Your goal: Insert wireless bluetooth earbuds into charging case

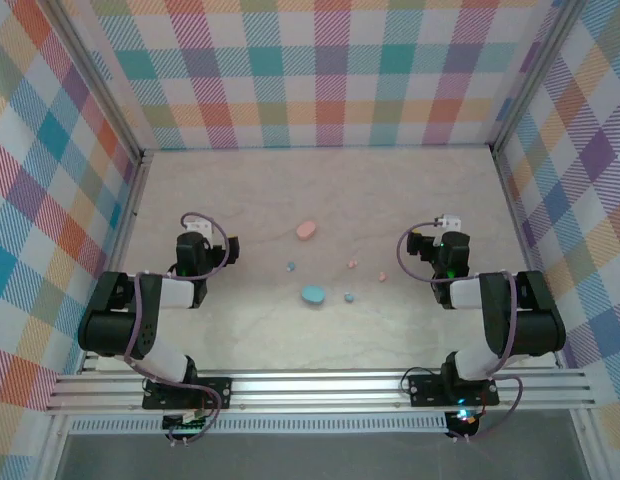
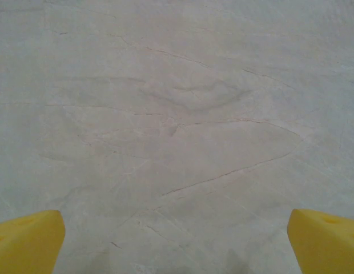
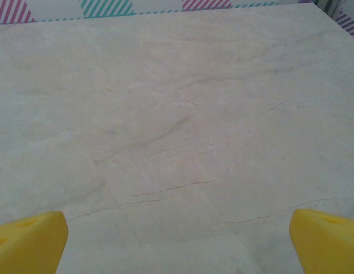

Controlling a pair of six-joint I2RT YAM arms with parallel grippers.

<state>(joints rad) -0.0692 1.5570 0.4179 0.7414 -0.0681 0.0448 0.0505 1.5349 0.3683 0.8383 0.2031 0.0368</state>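
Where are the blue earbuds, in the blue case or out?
Out: one blue earbud lies behind the blue case, the other blue earbud beside it, both on the table.

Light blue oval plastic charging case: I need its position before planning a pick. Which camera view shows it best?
The top external view: the light blue oval plastic charging case lies whole on the pale marbled table, near its middle. The wrist cameras face table stretches away from it.

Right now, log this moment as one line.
left gripper: open, empty | right gripper: open, empty | pink case, blue case, earbuds: loose on table
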